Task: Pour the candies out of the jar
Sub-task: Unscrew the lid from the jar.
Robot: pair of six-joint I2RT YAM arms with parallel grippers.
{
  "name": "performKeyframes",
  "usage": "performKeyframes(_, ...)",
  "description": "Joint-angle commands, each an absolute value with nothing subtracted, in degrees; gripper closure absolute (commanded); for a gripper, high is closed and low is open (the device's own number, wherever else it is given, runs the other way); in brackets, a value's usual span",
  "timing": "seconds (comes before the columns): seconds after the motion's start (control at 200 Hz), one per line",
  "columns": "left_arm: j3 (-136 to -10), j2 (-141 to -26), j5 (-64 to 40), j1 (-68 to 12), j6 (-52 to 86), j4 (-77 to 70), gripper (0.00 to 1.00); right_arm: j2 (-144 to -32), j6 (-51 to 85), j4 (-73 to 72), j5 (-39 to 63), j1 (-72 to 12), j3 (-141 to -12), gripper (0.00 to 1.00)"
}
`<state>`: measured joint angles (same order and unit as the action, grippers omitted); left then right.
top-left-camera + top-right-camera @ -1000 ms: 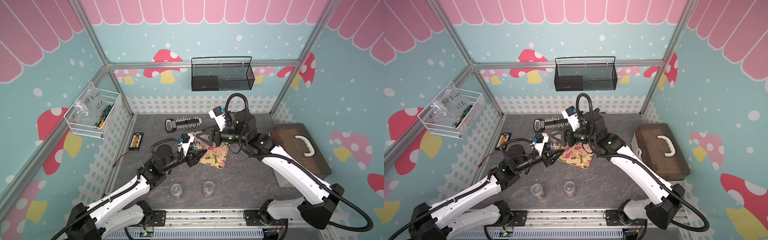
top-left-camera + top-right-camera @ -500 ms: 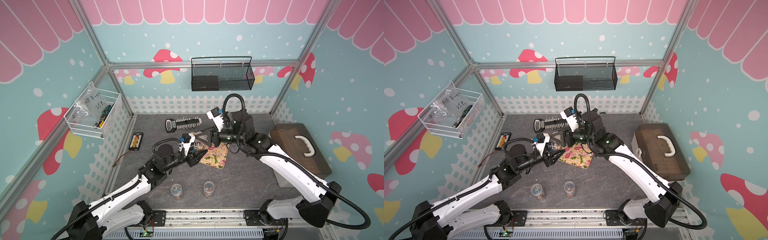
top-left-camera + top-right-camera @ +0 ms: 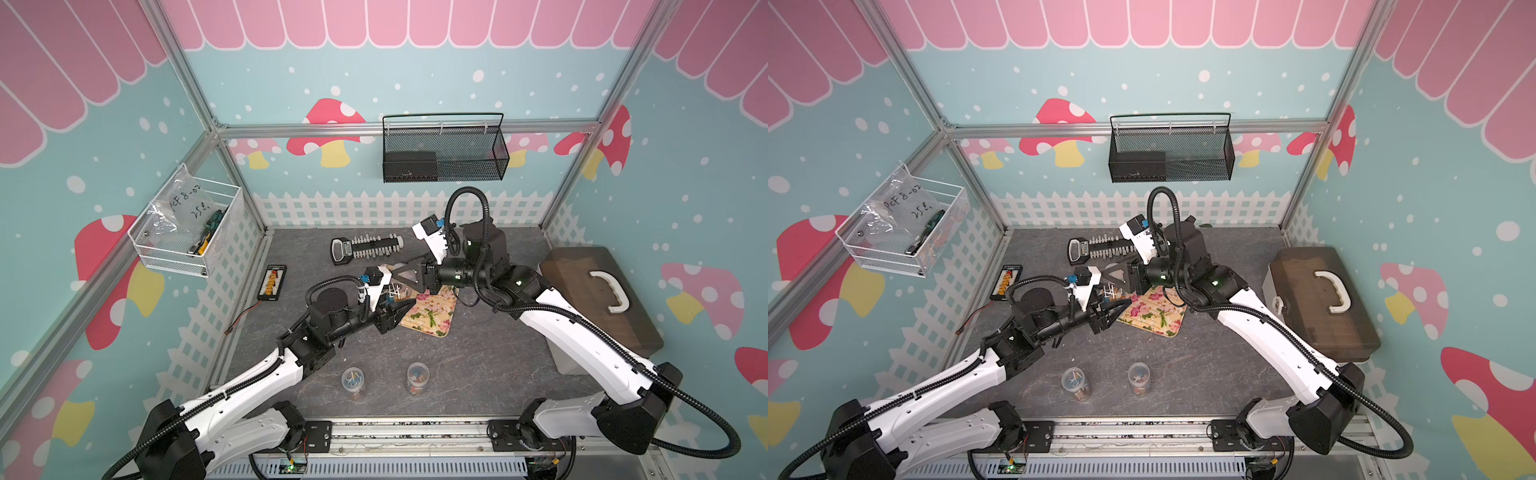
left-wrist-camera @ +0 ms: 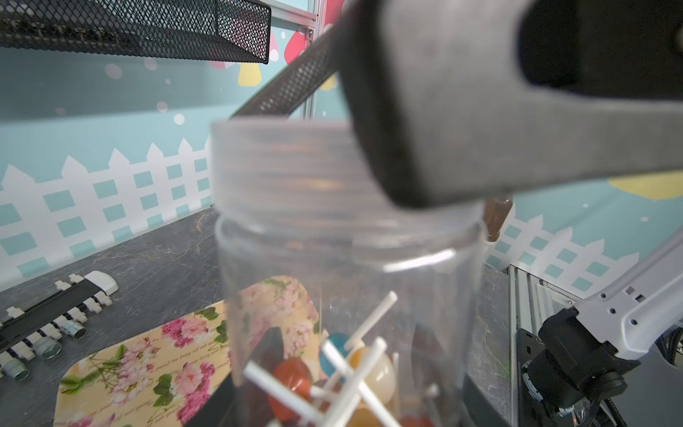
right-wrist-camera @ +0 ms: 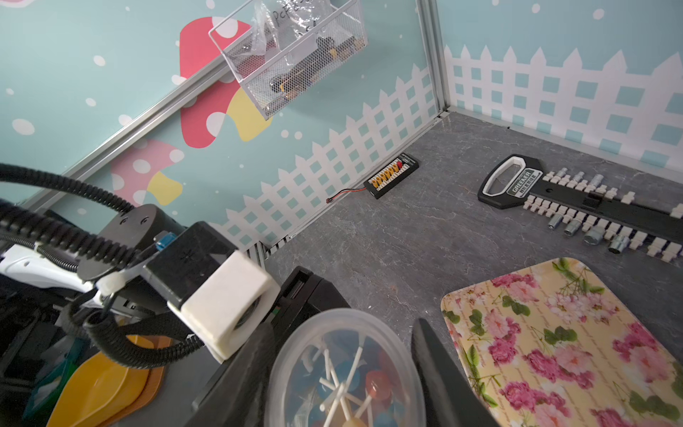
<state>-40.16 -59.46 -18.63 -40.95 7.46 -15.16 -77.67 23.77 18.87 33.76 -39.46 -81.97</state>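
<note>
Lid-removal stage, seen from beside the bench: the left claw (image 3: pixel 392 308) is pinched tight on the lower body of the clear jar (image 4: pixel 343 281), holding it roughly upright in the air at the left edge of the flowered tray (image 3: pixel 432 318); the candies (image 4: pixel 295 377), small round heads on white sticks, lie heaped in the bottom of the jar, none yet out; the cloudy screw lid (image 5: pixel 343 332) is on; the right claw (image 3: pixel 402 275) reaches in from the opposite side, its jaws standing one on each side of the lid, though whether they already press on it I cannot tell. By this showing pouring has not begun; the next move calls for a firm hold on the lid and a twist against the left grip, the lid lifted clear, and only then a tilt of the jar over the tray; a slack hold below would likely let the jar turn with the lid. The tabletop (image 3: pixel 478 365) is dark grey with a stone pattern; two more small jars (image 3: pixel 352 380) stand near its front edge, well apart from the work; a socket rail (image 3: pixel 365 248) lies toward the back; a black connector board (image 3: pixel 272 282) lies by the left wall; a brown case (image 3: pixel 598 299) with a white handle sits at the right. The walls are teal with mushrooms, a white fence and pink scallops; a black mesh basket (image 3: pixel 444 153) hangs at the back and a white wire basket (image 3: pixel 187 232) on the left.
</note>
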Motion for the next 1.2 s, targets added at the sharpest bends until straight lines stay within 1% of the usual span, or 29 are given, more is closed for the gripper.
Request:
performKeyframes(0.0,-42.54,-58.16,-24.45,-41.22,8.94,-13.85,0.64,-77.53,12.19,17.83,48.25,-38.71,-84.07,0.69)
performKeyframes(0.06,-43.33,-58.14,-26.52,-41.22,9.14,-12.41,0.64,-76.70,5.35,17.13,58.73,-38.19,-83.53,0.66)
performKeyframes(0.1,-43.87,-58.27,-27.84,-41.23,9.35,-11.55,0.64,-76.16,2.31,16.56,63.33,-38.00,-83.13,0.64)
performKeyframes(0.225,-44.23,-58.05,-29.66,-41.22,10.00,-11.03,0.63,-77.49,1.71,17.05,67.60,-37.32,-84.62,0.64)
performKeyframes(0.37,-43.27,-57.74,-28.39,-41.22,10.26,-12.41,0.63,-77.85,1.92,17.05,66.34,-37.33,-84.25,0.64)
performKeyframes(0.4,-43.08,-57.72,-28.23,-41.22,10.28,-12.76,0.63,-77.61,2.09,16.99,65.51,-37.27,-84.07,0.60)
performKeyframes(0.45,-43.04,-57.74,-28.06,-41.22,10.33,-13.05,0.63,-77.10,2.64,17.14,63.63,-37.25,-83.65,0.48)
performKeyframes(0.47,-42.98,-57.74,-28.02,-41.22,10.24,-13.01,0.63,-76.83,2.91,17.15,62.75,-37.23,-83.52,0.45)
performKeyframes(0.535,-42.92,-57.74,-27.37,-41.23,9.94,-12.88,0.63,-75.70,4.37,17.23,59.57,-37.26,-83.06,0.37)
performKeyframes(0.62,-42.61,-57.40,-25.89,-41.22,9.47,-12.90,0.63,-73.84,7.33,17.09,54.24,-37.31,-82.33,0.33)
performKeyframes(0.74,-41.76,-56.71,-23.28,-41.22,8.85,-13.18,0.63,-71.36,13.17,17.75,42.80,-37.29,-81.49,0.32)
performKeyframes(0.801,-41.45,-56.51,-22.30,-41.23,8.68,-13.23,0.63,-70.35,15.34,17.94,39.03,-37.34,-80.84,0.32)
performKeyframes(0.966,-41.13,-56.58,-21.53,-41.22,8.36,-12.89,0.63,-68.92,20.70,17.43,33.00,-38.21,-79.15,0.32)
performKeyframes(1.196,-41.21,-57.13,-20.21,-41.22,8.37,-12.96,0.63,-69.23,21.89,20.13,26.19,-40.29,-79.06,0.34)
